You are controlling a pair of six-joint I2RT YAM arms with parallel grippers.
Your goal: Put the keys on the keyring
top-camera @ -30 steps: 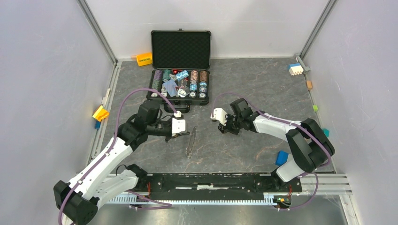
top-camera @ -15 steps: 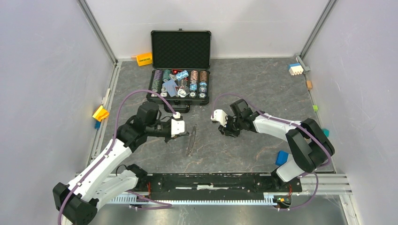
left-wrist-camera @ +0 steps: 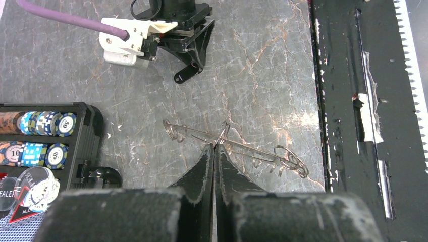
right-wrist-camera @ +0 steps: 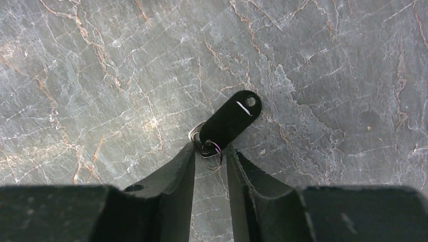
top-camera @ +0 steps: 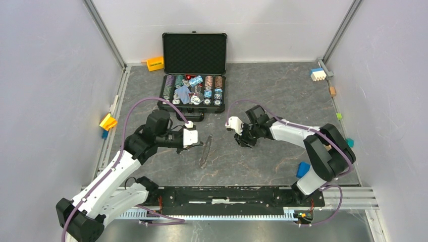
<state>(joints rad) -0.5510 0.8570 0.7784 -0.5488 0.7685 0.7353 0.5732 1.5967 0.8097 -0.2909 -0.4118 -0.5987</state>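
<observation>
The keyring (top-camera: 204, 150) is a thin silver wire ring standing on edge at the table's middle. Smaller rings hang on the keyring (left-wrist-camera: 246, 146) in the left wrist view. My left gripper (top-camera: 198, 144) is shut on its wire, with the fingertips meeting at my left gripper (left-wrist-camera: 216, 146). One of the keys (right-wrist-camera: 229, 118), a small black oblong piece with little silver rings at its near end, lies flat on the table. My right gripper (right-wrist-camera: 211, 148) stands open, its jaws on either side of those little rings. From above, my right gripper (top-camera: 244, 140) is right of the keyring.
An open black case (top-camera: 194, 103) with poker chips stands behind the grippers. Small blocks lie around the edges: orange (top-camera: 155, 63), yellow (top-camera: 108, 121), blue (top-camera: 303, 169), white and blue (top-camera: 317, 74). A black rail (top-camera: 227, 194) runs along the near edge.
The right gripper's jaws have opened and it has shifted slightly left and toward the keyring. The left gripper keeps its hold and has barely moved.
</observation>
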